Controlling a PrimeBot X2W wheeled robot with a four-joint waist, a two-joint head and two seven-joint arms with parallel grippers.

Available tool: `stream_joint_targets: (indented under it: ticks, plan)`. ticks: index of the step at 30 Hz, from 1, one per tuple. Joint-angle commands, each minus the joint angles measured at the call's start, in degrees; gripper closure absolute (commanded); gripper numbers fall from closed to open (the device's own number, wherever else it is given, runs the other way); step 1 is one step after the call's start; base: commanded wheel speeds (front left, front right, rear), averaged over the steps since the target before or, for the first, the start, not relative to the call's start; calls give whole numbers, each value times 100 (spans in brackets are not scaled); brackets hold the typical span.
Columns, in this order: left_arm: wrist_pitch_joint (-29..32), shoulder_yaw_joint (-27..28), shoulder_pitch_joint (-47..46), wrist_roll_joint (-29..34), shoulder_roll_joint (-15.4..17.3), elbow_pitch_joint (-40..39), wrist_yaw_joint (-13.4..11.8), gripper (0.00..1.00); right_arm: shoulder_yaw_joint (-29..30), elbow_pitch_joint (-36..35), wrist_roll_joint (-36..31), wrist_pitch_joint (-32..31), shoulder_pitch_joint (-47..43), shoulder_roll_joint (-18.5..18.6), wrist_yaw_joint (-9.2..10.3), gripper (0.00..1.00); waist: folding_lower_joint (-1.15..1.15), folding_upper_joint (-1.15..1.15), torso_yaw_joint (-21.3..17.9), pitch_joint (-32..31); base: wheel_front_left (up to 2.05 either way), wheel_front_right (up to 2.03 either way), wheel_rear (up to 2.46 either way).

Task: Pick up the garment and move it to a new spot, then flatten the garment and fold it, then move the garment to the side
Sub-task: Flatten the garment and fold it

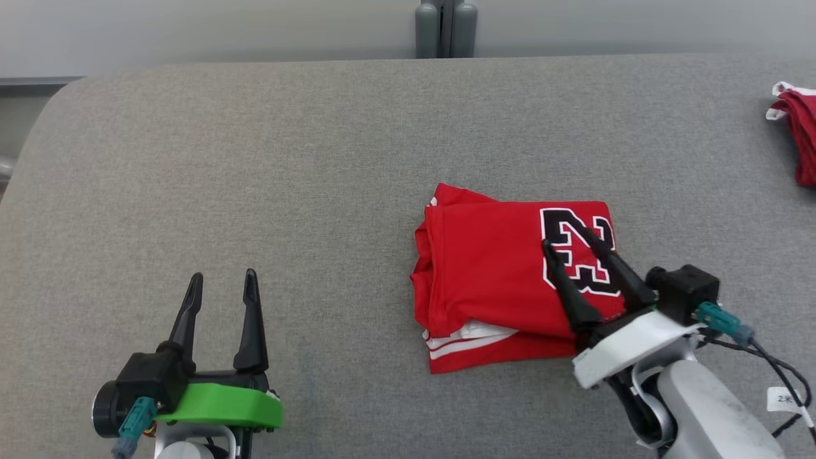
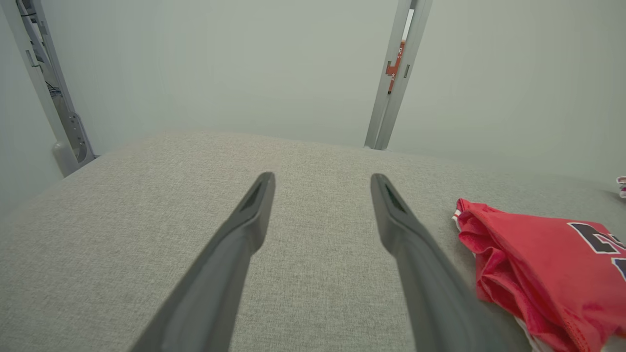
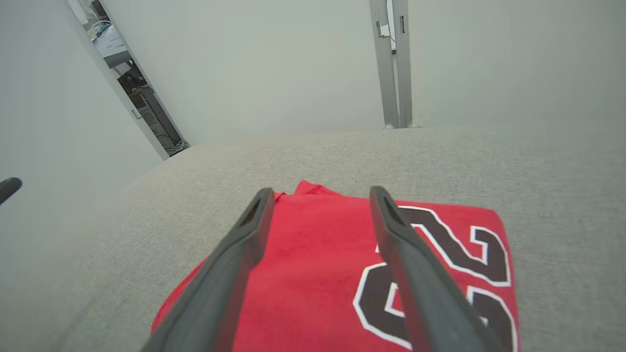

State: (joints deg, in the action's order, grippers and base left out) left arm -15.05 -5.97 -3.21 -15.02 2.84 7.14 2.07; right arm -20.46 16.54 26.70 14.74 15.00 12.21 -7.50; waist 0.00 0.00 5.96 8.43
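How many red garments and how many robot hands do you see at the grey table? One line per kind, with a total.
Red garments: 2 (folded jersey, second garment)
Hands: 2 (left hand, right hand)
Total: 4

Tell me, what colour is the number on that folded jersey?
Black number with a white outline, on the red jersey; clearest in head view.

Table covering (image 1: 319, 159): grey woven cloth, matt, coarse weave. Garment (image 1: 491, 268): red fine-knit cloth, smooth, faint sheen. Left gripper (image 1: 223, 274) fingers (image 1: 252, 325): dark plastic, matt. Mount (image 1: 220, 405): green plastic, smooth, slightly glossy.
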Motion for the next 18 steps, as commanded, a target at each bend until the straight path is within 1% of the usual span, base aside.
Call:
stream_joint_targets:
  ticks: [1, 5, 9, 13, 18]
  plan:
    - [-14, 33, 78, 12, 13, -14, 23, 0, 173, -101, -94, 42, -126, 48, 4, 0, 0, 0, -113, -76, 0, 0, 0]
    - [-13, 128, 113, 66, 13, -8, 51, 0, 759, -408, -248, 45, -364, 151, 4, 0, 0, 0, -272, -134, 0, 0, 0]
    - [-13, 239, 101, 98, 13, 15, 92, 0, 1200, -716, -428, 47, -656, 157, 4, 0, 0, 0, -402, -190, 0, 0, 0]
    - [-13, 350, 153, 163, 14, -12, 99, 0, 1467, -966, -532, 48, -964, 76, 4, 0, 0, 0, -495, -280, 0, 0, 0]
    - [-13, 474, 246, 261, 13, -38, 124, 0, 1617, -1180, -675, 49, -1338, -23, 4, 0, 0, 0, -560, -411, 0, 0, 0]
